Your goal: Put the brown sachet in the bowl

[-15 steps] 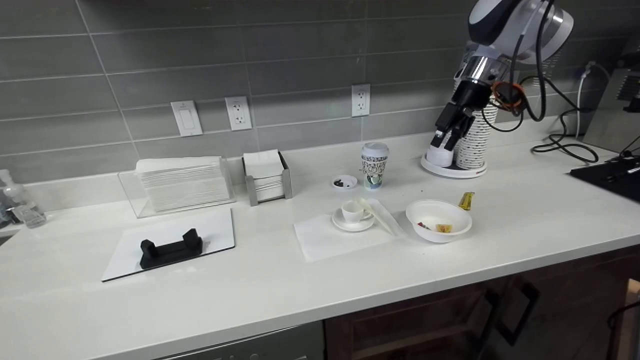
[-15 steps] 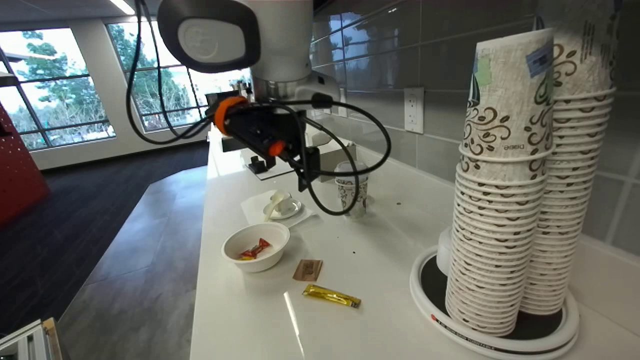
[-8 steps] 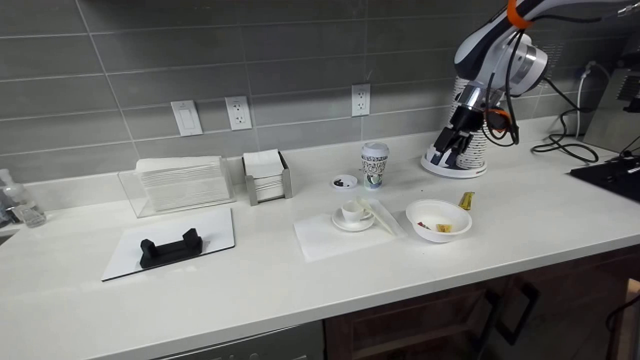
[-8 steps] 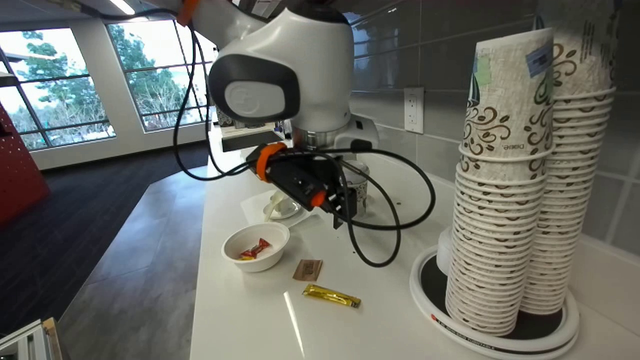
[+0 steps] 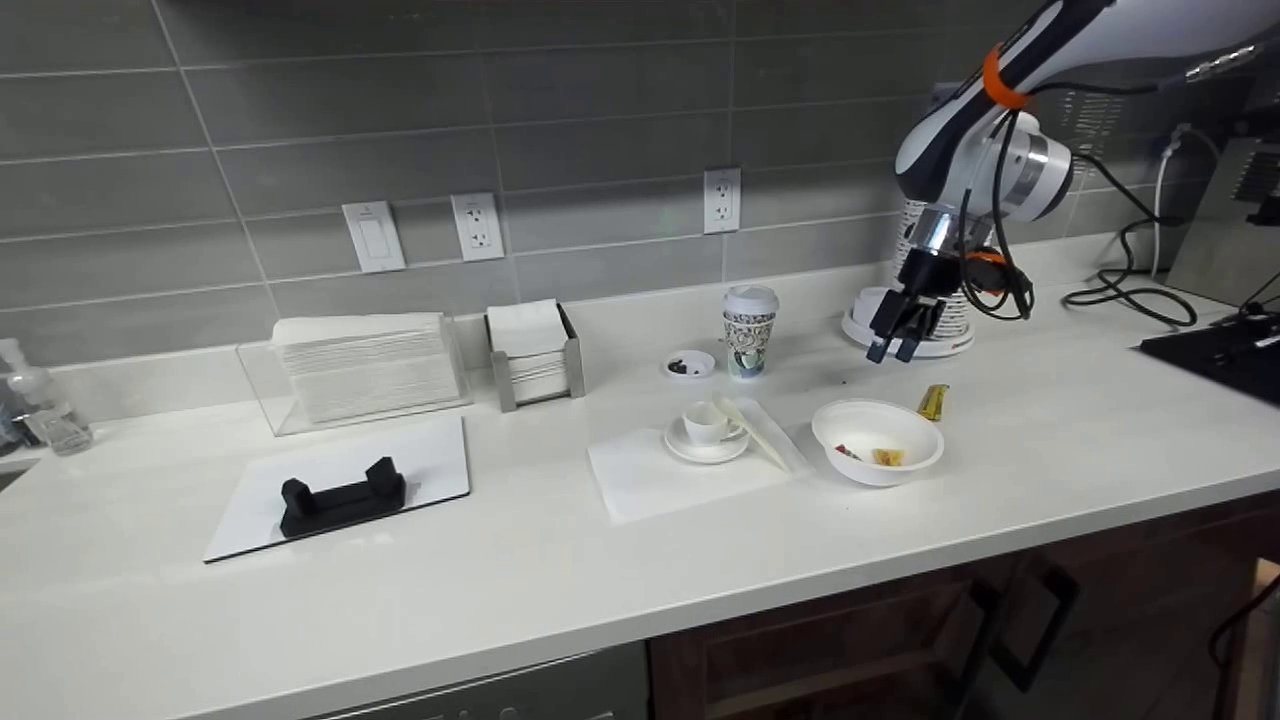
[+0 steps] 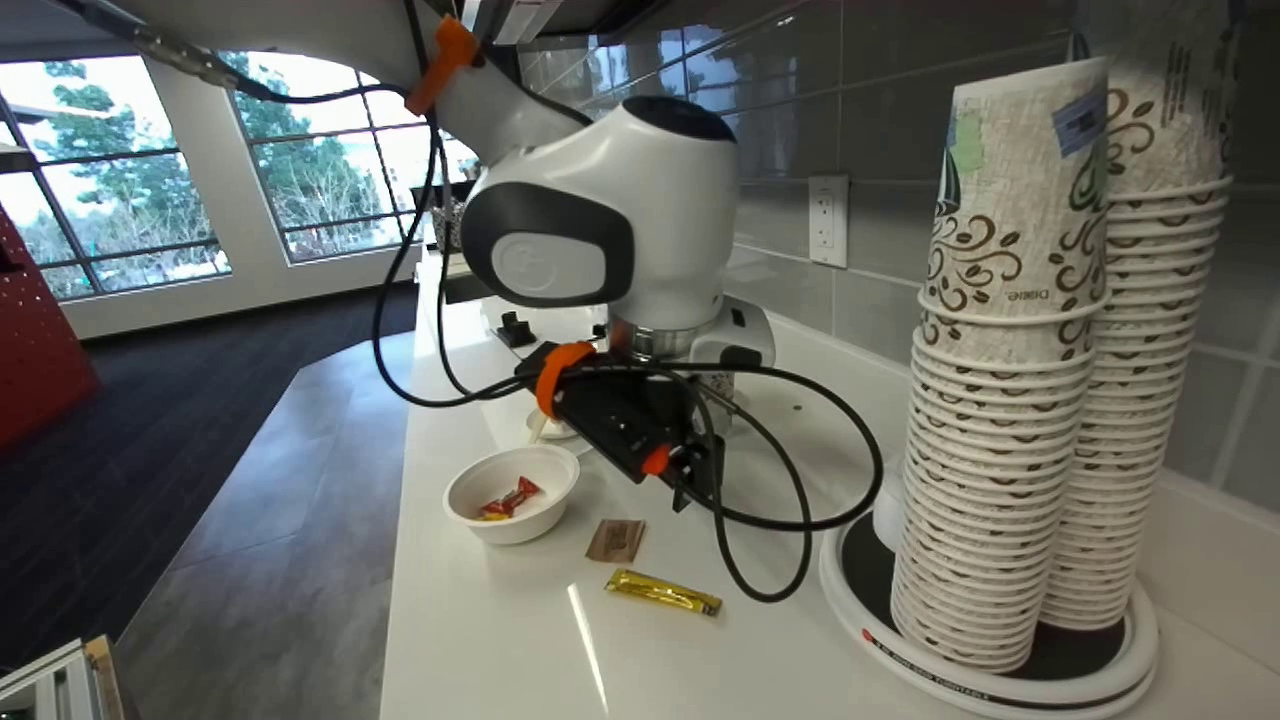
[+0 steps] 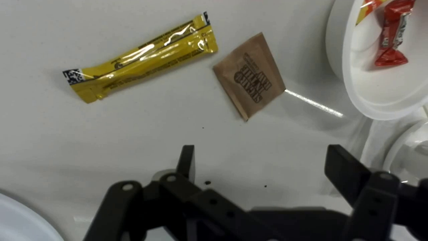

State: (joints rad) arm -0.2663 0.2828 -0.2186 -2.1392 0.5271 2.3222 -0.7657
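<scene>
Gripper [image 7: 260,154] slants downward above the counter [image 5: 500,590]; 2 fingers [image 7: 342,172] stand apart, clear of the brown sachet [image 7: 249,77].

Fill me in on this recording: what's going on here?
A robot arm is at work over a counter, its gripper open with nothing in it. The job is to put the brown sachet in the bowl. That has not happened yet: the sachet lies on the counter between a yellow stick packet and the bowl, and the gripper is not touching it. The bowl already holds a red-wrapped piece and a yellowish packet.
</scene>
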